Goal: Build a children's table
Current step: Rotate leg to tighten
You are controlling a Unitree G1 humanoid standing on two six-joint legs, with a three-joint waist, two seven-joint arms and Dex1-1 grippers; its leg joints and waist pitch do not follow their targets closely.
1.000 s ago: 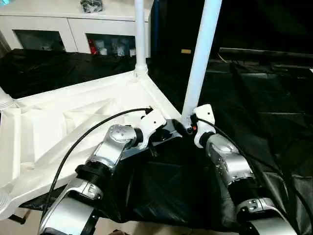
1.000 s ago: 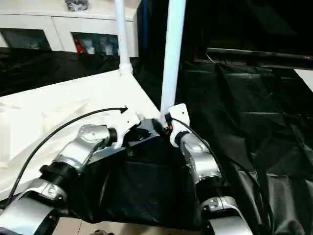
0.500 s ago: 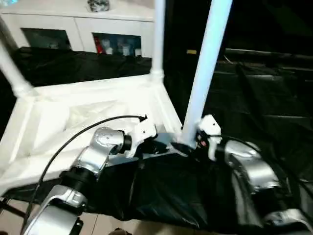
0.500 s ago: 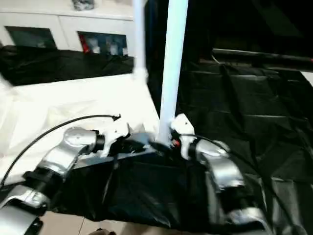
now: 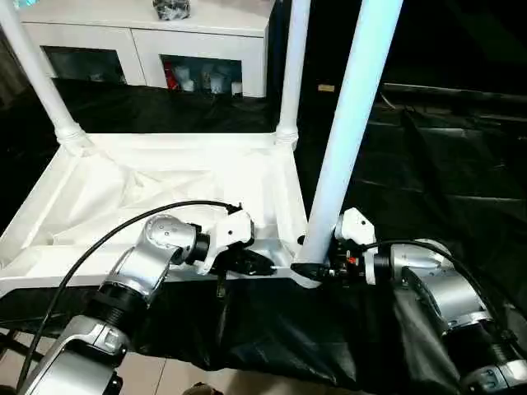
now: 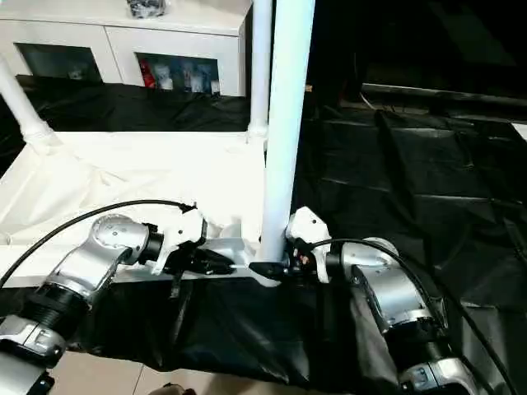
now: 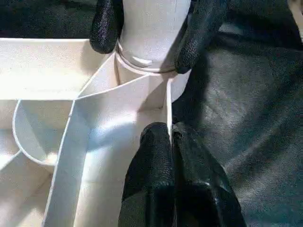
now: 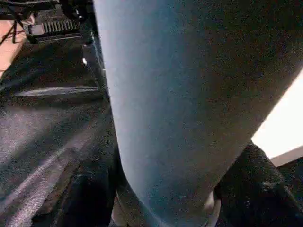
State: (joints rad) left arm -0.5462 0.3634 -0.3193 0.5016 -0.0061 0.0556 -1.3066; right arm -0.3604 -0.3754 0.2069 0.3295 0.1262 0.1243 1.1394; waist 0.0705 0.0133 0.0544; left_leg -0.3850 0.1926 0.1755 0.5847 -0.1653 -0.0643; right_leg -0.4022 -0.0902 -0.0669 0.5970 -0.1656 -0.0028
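Leg (image 5: 350, 123) tops run past the frame above table top (image 5: 123, 185).

- children's table (image 5: 165, 177): plain white top and legs; the nearest leg (image 5: 350, 123) tinted pale blue
- fingers (image 7: 156, 161): matte black
- forearms (image 5: 144, 263): silver, with white wrist housings
- cloth (image 5: 428, 181): glossy black
- cabinet (image 5: 148, 41): white

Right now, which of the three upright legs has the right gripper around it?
The near-corner leg, closest to the camera: the right gripper straddles its base at the socket. The other two legs stand untouched at the far corners.
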